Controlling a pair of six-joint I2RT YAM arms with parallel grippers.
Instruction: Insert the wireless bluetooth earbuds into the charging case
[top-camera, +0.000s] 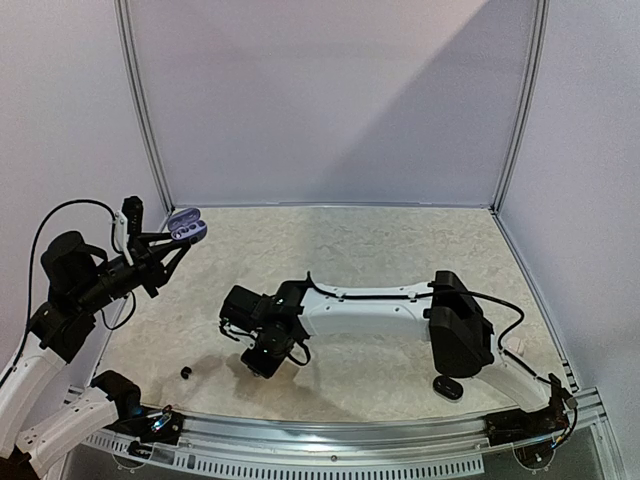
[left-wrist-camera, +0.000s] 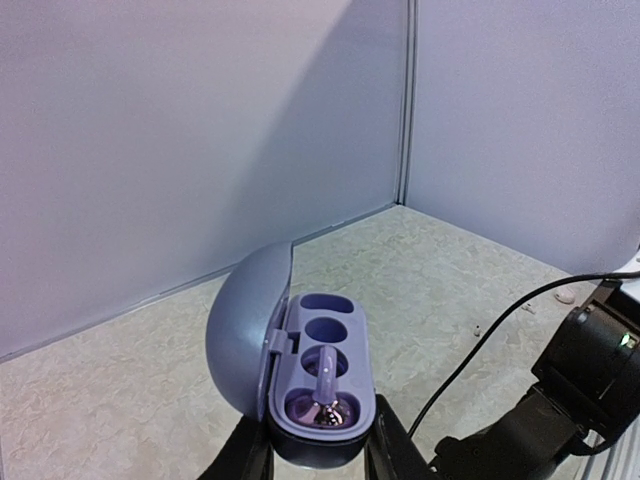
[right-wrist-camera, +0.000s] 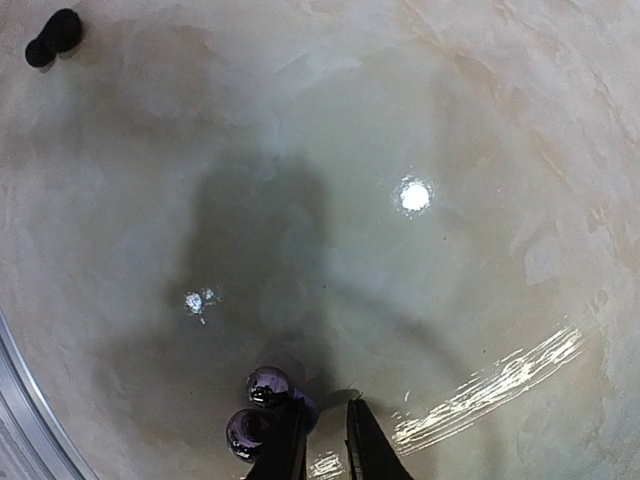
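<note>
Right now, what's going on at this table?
The left gripper holds the open purple charging case up off the table, with one seated earbud and one empty slot. The right gripper is down at the table beside a loose purple earbud; whether it grips it is unclear. A black earbud lies apart on the table.

we find the charging case (top-camera: 187, 226) at the far left, above the table (top-camera: 400, 260), in the left gripper (top-camera: 176, 242), one earbud (left-wrist-camera: 327, 388) in its near socket. a loose bud (top-camera: 185, 373) lies near left, left of the right gripper (right-wrist-camera: 328, 420), another bud (right-wrist-camera: 262, 412) at its fingertips.
</note>
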